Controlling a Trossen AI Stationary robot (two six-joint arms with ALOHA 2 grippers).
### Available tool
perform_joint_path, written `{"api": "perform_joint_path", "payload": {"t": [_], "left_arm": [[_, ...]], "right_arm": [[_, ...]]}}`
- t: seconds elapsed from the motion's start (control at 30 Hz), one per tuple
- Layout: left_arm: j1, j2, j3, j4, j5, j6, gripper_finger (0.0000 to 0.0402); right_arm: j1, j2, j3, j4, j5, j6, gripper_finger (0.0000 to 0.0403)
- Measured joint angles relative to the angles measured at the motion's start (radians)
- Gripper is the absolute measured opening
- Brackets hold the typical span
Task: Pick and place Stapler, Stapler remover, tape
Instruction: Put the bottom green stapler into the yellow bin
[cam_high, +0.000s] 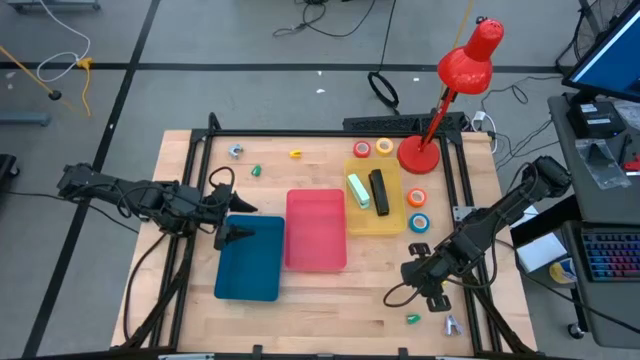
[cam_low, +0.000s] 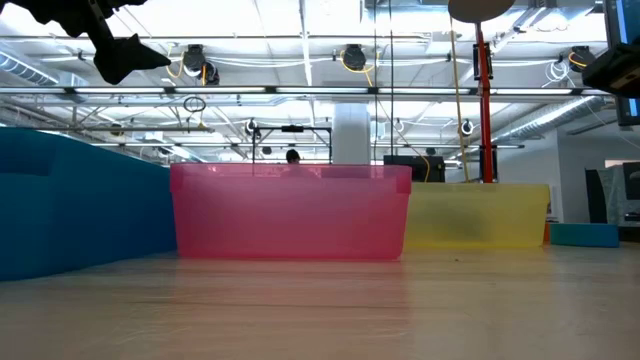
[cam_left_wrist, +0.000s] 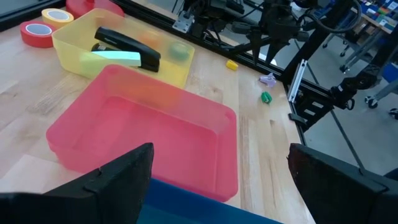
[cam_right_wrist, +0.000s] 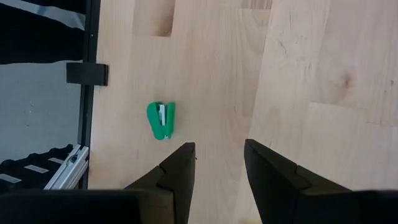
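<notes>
A black stapler (cam_high: 379, 190) and a green one (cam_high: 357, 192) lie inside the yellow tray (cam_high: 392, 222). Red tape (cam_high: 361, 150) and yellow tape (cam_high: 384, 148) lie flat on the table near the lamp base. Orange tape (cam_high: 416, 198) and blue tape (cam_high: 419, 222) lie just right of the yellow tray. A small green stapler remover (cam_right_wrist: 161, 119) lies on the wood near the right front corner. My right gripper (cam_right_wrist: 217, 163) hovers partly open above the table beside it. My left gripper (cam_left_wrist: 221, 155) is open wide over the blue tray's (cam_high: 250, 265) far edge, beside the pink tray (cam_left_wrist: 143, 134).
A red desk lamp (cam_high: 440, 110) stands at the far right of the table. Small clips lie scattered: a green one (cam_high: 256, 171), a yellow one (cam_high: 296, 154), silver ones (cam_high: 235, 150) (cam_high: 452, 325). A black frame rail (cam_right_wrist: 87, 73) borders the table's right edge.
</notes>
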Motion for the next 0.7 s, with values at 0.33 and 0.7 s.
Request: {"api": "perform_joint_path", "payload": {"t": [0.33, 0.7], "left_arm": [[0.000, 0.000, 0.000, 0.000, 0.001, 0.005, 0.0365], [0.000, 0.000, 0.000, -0.001, 0.001, 0.014, 0.0365]], "right_arm": [[0.000, 0.000, 0.000, 0.020, -0.001, 0.000, 0.0189], [-0.001, -0.002, 0.000, 0.185, -0.002, 0.235, 0.0249]]}}
